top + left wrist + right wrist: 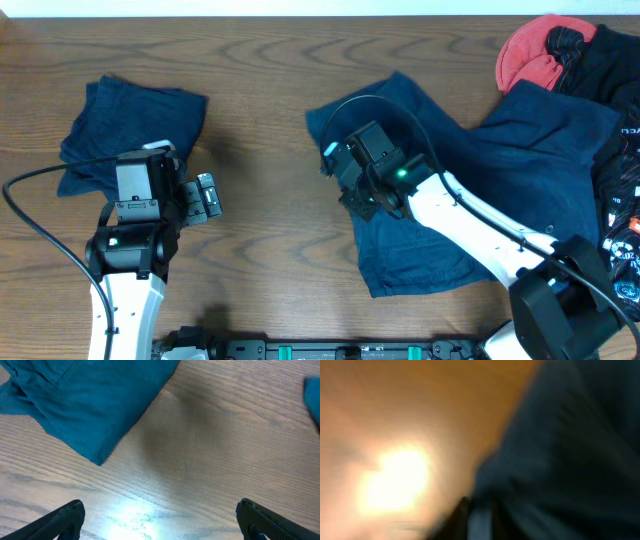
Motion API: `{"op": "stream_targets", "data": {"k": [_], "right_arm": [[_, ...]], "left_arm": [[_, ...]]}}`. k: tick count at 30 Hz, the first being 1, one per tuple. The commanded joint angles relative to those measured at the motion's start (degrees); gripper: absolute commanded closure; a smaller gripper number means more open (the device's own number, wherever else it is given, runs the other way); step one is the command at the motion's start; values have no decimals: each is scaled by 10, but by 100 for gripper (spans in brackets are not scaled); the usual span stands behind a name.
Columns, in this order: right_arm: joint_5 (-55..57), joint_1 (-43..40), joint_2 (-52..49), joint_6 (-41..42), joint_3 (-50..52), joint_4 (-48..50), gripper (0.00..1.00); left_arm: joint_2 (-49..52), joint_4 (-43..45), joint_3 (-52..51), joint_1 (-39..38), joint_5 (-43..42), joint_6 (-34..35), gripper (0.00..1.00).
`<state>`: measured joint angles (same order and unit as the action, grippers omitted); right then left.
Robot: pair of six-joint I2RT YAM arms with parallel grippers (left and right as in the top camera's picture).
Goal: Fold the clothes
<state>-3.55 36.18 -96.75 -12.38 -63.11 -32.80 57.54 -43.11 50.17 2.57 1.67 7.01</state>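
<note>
On the right half of the table [260, 70], a spread navy garment [500, 160] lies rumpled, its far side touching a heap of black clothes [620, 150] and a red cloth [530, 55]. The right pincer [340, 175] sits low at this garment's left edge; its wrist view is blurred, so I cannot tell whether it grips the cloth. At far left lies a folded navy garment [130, 125]. Near it the left pincer [205, 197] hovers released, with nothing between its fingers.
</note>
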Motion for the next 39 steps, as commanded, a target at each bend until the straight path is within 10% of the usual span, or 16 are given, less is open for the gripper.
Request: {"op": "stream_targets", "data": {"k": [1,5,12,39], "right_arm": [[194,-15,13,104,-10,0,69],[242,-56,70,194,-10,0,40],[197,-180,168,231,-10,-37,27],[179,-355,193,316,-10,-206,19]], "left_arm": [[1,2,12,2,-19,-7,2],[1,33,12,2,-113,-7,2],[49,128,12,-22,-223,-7,2],[526,610,12,-256,-216,87,2]]}}
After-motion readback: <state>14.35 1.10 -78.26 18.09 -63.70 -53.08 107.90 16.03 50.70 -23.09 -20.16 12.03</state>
